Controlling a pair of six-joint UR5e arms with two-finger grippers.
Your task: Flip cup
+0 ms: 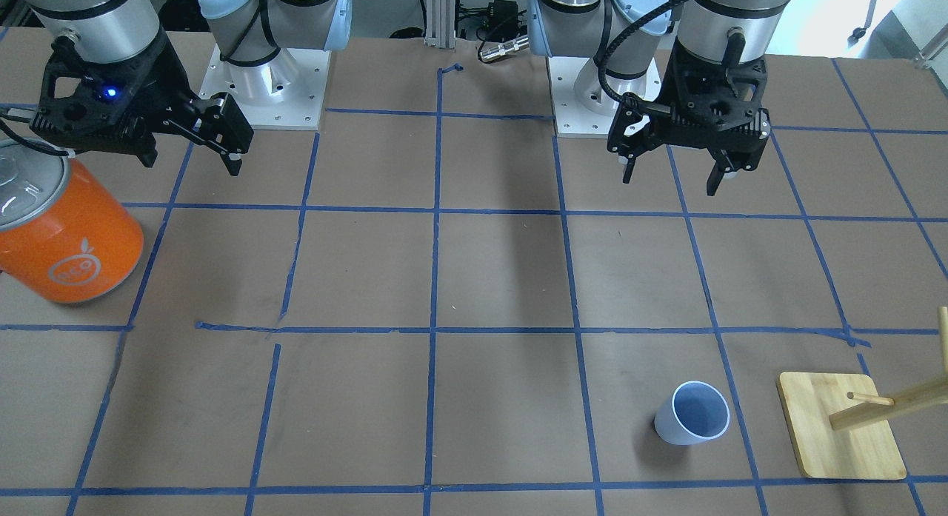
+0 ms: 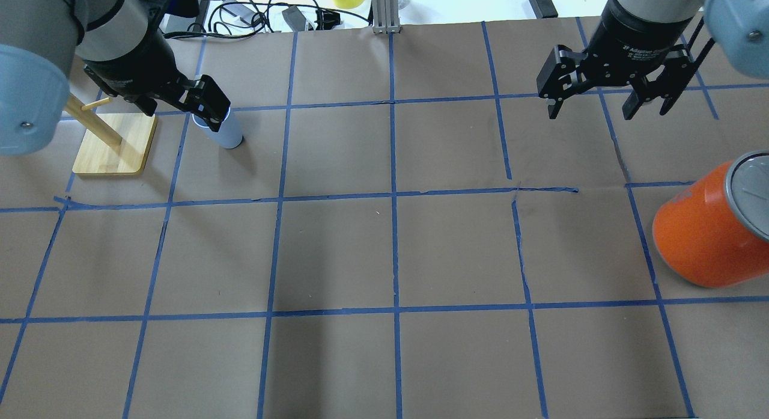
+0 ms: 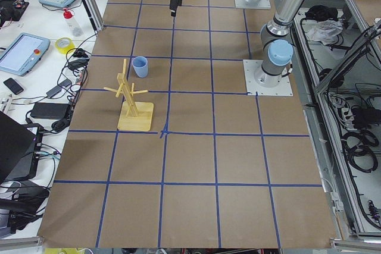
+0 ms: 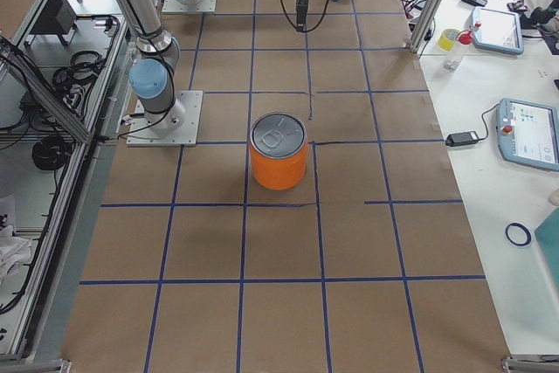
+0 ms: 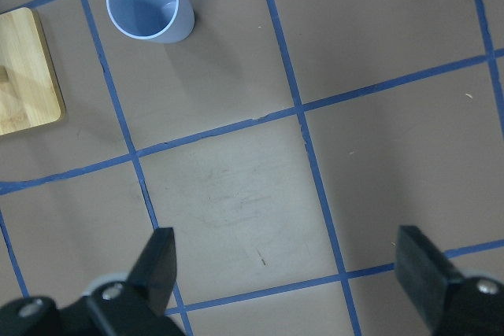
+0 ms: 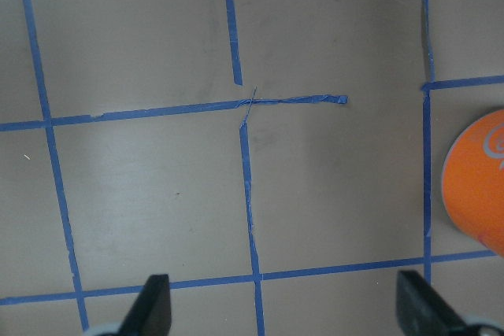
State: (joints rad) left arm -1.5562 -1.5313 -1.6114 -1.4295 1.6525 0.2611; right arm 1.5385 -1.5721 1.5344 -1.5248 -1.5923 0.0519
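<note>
The cup (image 1: 692, 414) is a small pale bluish-white tumbler. It stands upright, mouth up, on the brown table, and its blue inside shows in the left wrist view (image 5: 150, 3). In the overhead view the cup (image 2: 227, 134) is partly hidden behind my left gripper (image 2: 201, 106). My left gripper (image 1: 678, 172) hangs open and empty above the table, on the robot's side of the cup, its fingers wide apart in the left wrist view (image 5: 287, 273). My right gripper (image 2: 607, 109) is open and empty, raised over the other half of the table (image 6: 285, 312).
A large orange can (image 1: 67, 235) with a silver lid stands near my right gripper, also seen overhead (image 2: 709, 232). A wooden peg stand on a bamboo base (image 1: 840, 427) stands beside the cup (image 2: 114, 145). Blue tape lines grid the table.
</note>
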